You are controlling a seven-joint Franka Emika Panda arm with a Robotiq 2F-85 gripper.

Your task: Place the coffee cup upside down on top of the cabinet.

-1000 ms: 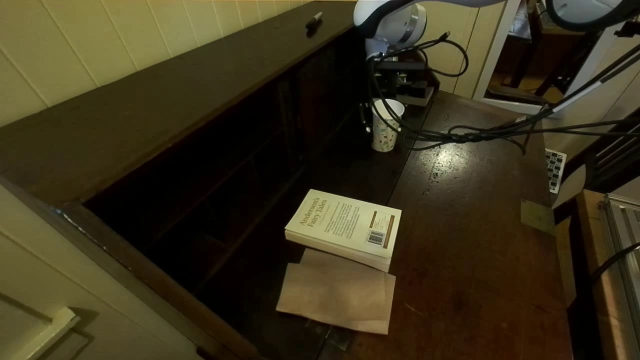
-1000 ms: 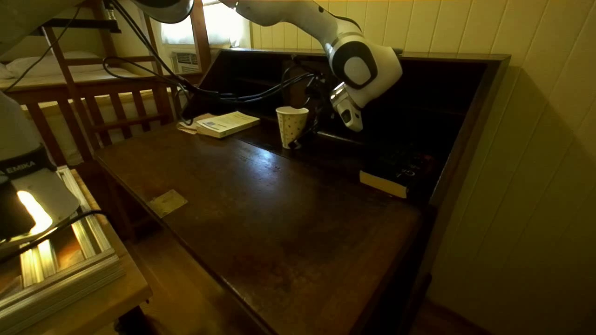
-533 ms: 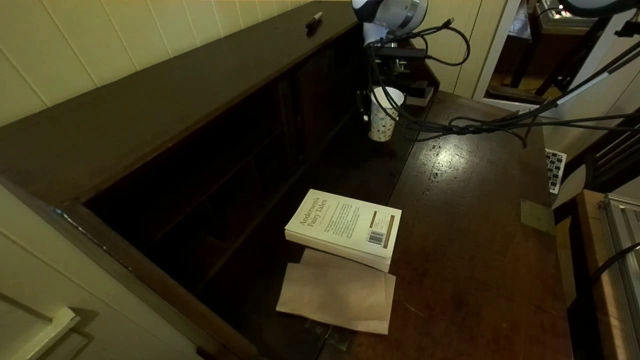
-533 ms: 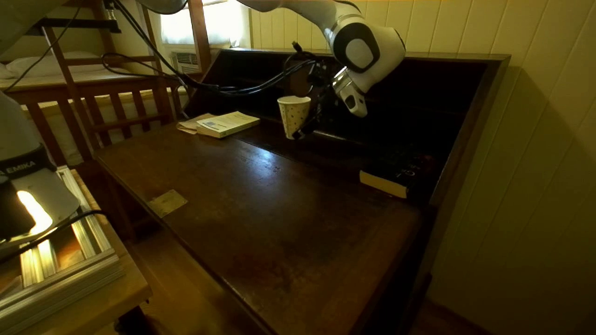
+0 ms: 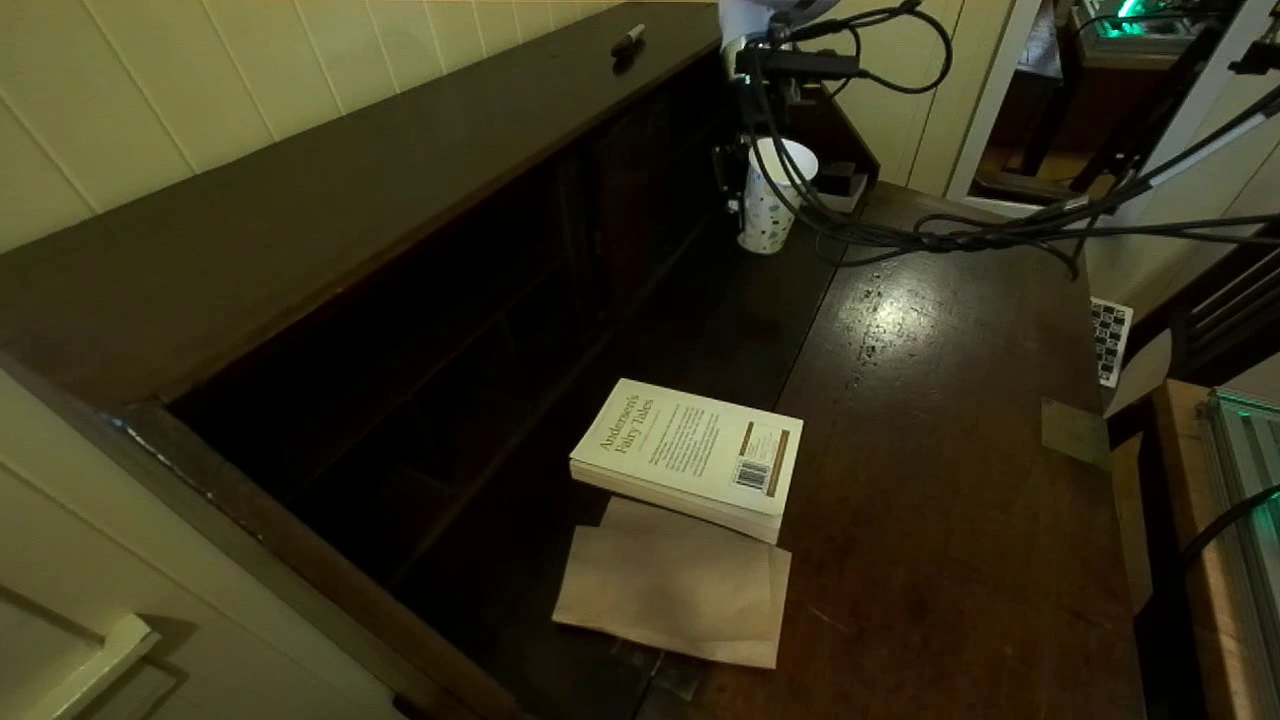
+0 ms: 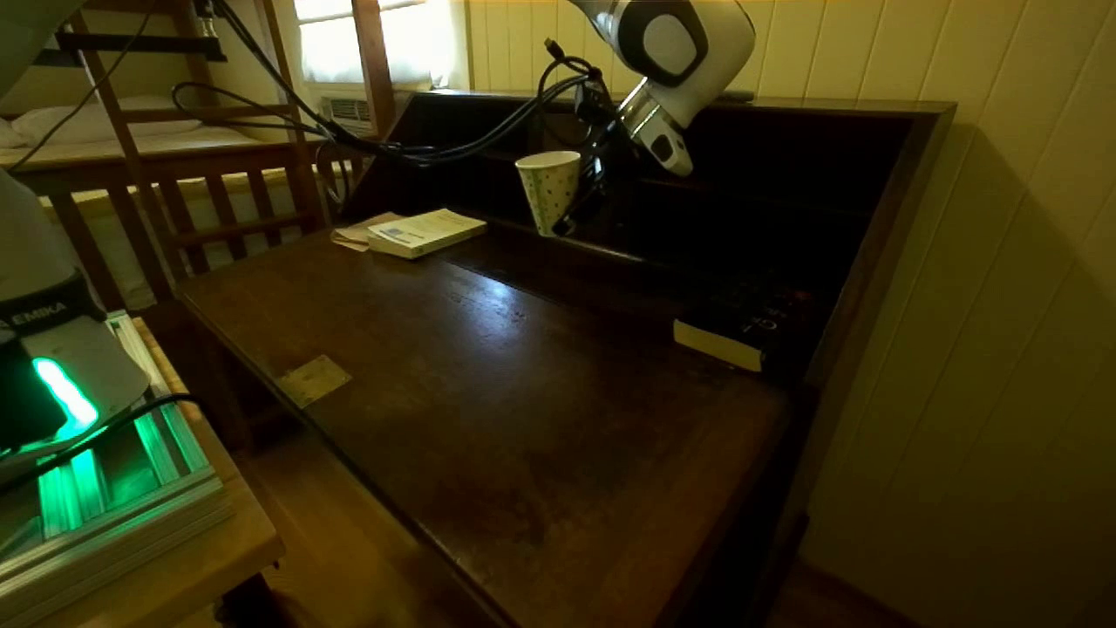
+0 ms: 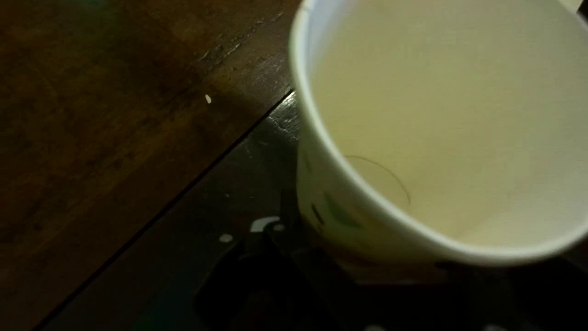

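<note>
The coffee cup [image 5: 761,226] is white with small speckled marks and shows in both exterior views [image 6: 547,194]. It is rim-up, slightly tilted and raised above the desk surface. My gripper [image 6: 577,202] is shut around the cup's side, with a dark finger against its wall; it also shows in an exterior view [image 5: 738,185]. In the wrist view the cup [image 7: 441,119] fills the right side, its open mouth facing the camera, with dark finger parts below; the far finger is hidden. The cabinet [image 5: 400,160] is dark brown with open cubbies and a flat narrow top, higher than the cup.
A marker [image 5: 628,42] lies on the cabinet top. A white paperback book [image 5: 690,450] and brown paper [image 5: 670,590] lie on the desk. A dark book [image 6: 724,340] lies at the desk's end. Loose black cables [image 5: 930,240] hang from the arm past the cup.
My gripper and the cup have risen from near the desk surface, and the cup has tilted slightly. The arm's cables moved up with it. The light at the robot base changed from white to green.
</note>
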